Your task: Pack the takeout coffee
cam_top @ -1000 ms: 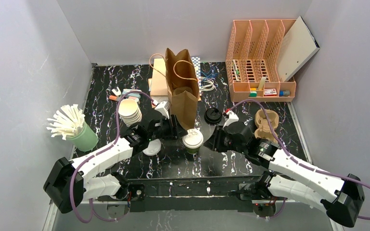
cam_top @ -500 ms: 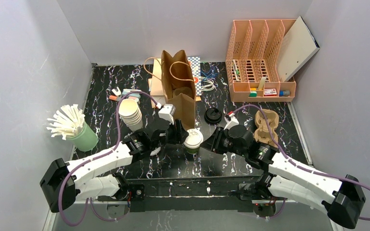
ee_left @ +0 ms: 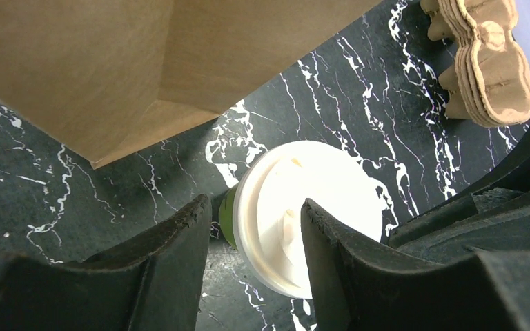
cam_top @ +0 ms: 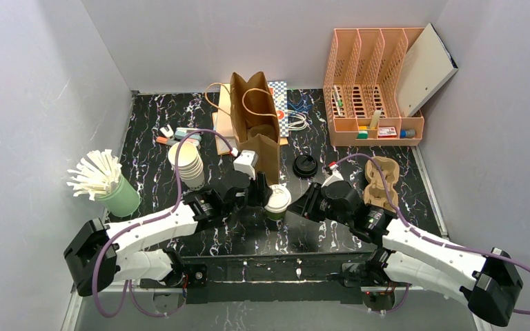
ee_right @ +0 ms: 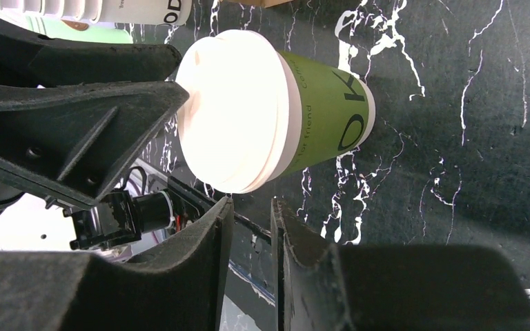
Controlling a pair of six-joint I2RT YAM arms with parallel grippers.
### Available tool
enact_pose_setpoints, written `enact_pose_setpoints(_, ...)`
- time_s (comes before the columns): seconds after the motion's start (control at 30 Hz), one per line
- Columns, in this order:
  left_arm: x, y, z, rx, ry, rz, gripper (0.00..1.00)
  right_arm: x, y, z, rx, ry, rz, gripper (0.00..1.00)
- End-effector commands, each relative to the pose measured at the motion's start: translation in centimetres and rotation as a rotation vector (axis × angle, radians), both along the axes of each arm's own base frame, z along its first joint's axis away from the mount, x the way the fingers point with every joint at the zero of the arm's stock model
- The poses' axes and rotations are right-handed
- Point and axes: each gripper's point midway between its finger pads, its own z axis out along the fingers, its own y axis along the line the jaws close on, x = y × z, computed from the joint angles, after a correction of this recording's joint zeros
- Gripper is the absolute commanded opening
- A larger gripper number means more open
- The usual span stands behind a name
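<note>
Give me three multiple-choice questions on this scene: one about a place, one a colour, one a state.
1. The green cup stands: A) on the table, in front of the paper bag; B) inside the bag; C) lifted in the air.
2. The loose lid right of the bag is: A) white; B) black; C) green.
3. The bag is: A) folded flat; B) tipped over; C) standing open.
Answers: A, it rests on the table; B, plainly black from above; C, its mouth gapes upward.

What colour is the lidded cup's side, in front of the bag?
The cup is green with dark lettering, under a white lid; clearest in right wrist view.
</note>
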Motion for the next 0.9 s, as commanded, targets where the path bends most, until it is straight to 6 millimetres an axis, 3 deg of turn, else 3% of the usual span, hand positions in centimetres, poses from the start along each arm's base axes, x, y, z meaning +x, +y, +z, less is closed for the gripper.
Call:
enact_pose_setpoints(0.0,0.3,-1.4,1.3,-0.038,-0.025,-0.027,0.49,0.7,0.2,0.4,0.027,-0.010,-0.032,0.35)
enact_pose_setpoints(0.57,0.2,-1.8,0.2,-0.016,-0.002,-0.048,0.49,1.3,0.6,-0.4,0.031,0.014,-0.060,0.35)
enact_pose_setpoints(0.87,0.0,-1.7,-0.5,0.005,0.011,-0.058,0.44,1.0,0.3,-1.6,0.007,0.044,-0.063,0.35)
